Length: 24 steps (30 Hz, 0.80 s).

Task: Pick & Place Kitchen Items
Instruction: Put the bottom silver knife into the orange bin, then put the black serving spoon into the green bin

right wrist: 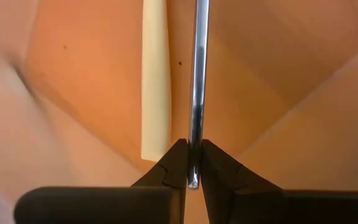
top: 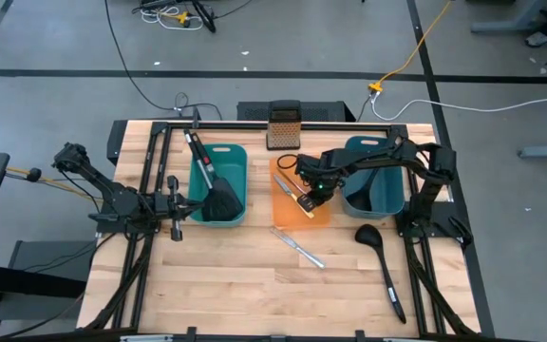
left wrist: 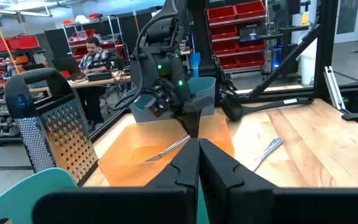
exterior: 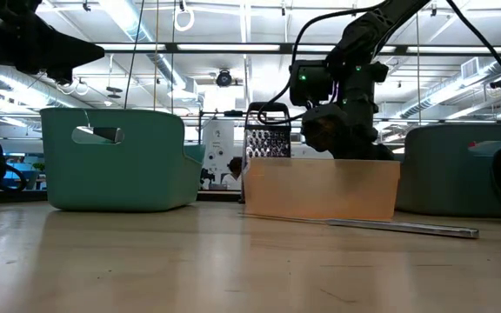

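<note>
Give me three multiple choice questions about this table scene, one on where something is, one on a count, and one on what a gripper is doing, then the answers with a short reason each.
1. Where does the black ladle lie?
A. in the left teal bin
B. on the bare wood near the right arm
C. in the orange tray

2. How many teal bins stand on the table?
A. one
B. two
C. three

3. What is the right gripper doing?
A. hanging open over the grater
B. pinching a silver knife over the orange tray
C. resting on the table edge

Answers:
1 B, the high view shows it on the wood.
2 B, a left bin and a right bin.
3 B, its wrist view shows the fingers shut on the blade above orange.
</note>
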Each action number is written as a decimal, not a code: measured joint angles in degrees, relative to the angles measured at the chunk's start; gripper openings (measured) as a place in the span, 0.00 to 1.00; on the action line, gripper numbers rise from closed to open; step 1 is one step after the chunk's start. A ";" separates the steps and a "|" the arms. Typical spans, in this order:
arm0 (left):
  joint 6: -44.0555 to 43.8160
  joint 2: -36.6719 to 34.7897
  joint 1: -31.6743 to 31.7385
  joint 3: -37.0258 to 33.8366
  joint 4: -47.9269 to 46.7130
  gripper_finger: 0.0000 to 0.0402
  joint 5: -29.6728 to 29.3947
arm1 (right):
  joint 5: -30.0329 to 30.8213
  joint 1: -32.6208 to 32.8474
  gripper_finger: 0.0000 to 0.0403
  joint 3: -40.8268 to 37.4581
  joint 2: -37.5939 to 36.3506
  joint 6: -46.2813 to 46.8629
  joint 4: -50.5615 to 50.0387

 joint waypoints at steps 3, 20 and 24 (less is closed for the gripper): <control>0.07 0.00 0.00 0.00 -0.01 0.04 0.00 | -0.06 0.00 0.10 0.00 0.00 -1.06 0.04; -0.25 0.00 0.00 0.00 -0.07 0.04 0.00 | 3.99 0.12 0.26 1.20 -1.69 -5.58 0.44; -2.35 0.00 0.00 0.00 -0.07 0.04 0.00 | 9.02 2.10 0.25 5.27 -7.23 -9.22 -0.47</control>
